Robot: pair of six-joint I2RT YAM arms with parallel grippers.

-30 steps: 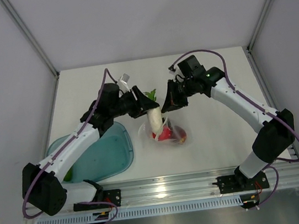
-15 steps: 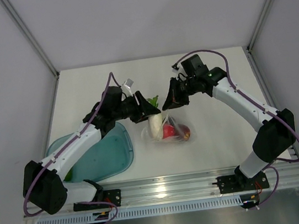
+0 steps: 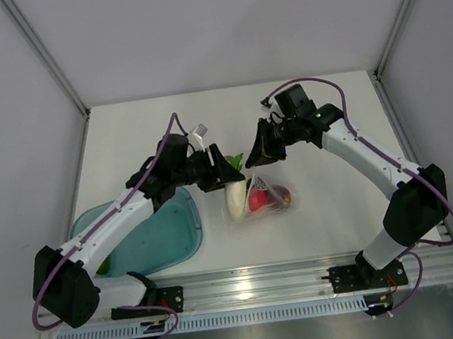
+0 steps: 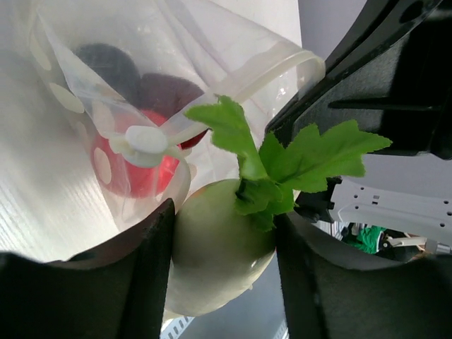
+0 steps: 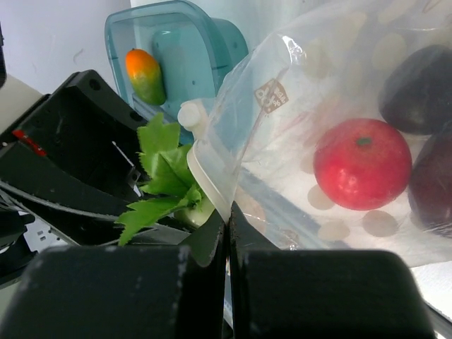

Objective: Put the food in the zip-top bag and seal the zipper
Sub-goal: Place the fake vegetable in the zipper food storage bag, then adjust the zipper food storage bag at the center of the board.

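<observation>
a white table (image 3: pixel 136 123) spreads under everything. a teal translucent plastic tray (image 3: pixel 160 238) sits on it, well off to the left-arm side of the small clear crinkly zip-top bag (image 3: pixel 278 189) and not touching it. the left gripper (image 3: pixel 227 173) hangs at the bag's mouth, its fingers clamped on either side of a white oblong toy radish with green leaves (image 4: pixel 219 254). the radish's pale body presses against the bag's rim, and i can't tell whether its tip is inside. the right gripper (image 5: pixel 227 219) is at that same mouth, jaws squeezed flat together on the thin clear edge of the bag. inside the bag sit a red round toy fruit (image 5: pixel 362 164) and, deeper in beside it, dark maroon pieces (image 5: pixel 417 78). a small orange-and-green toy fruit (image 5: pixel 145 76) lies in the tray, well apart from the bag. the clear zipper strip (image 4: pixel 261 74) curves open along the bag's mouth, unsealed, with a little white slider tab (image 4: pixel 145 139) on it.
</observation>
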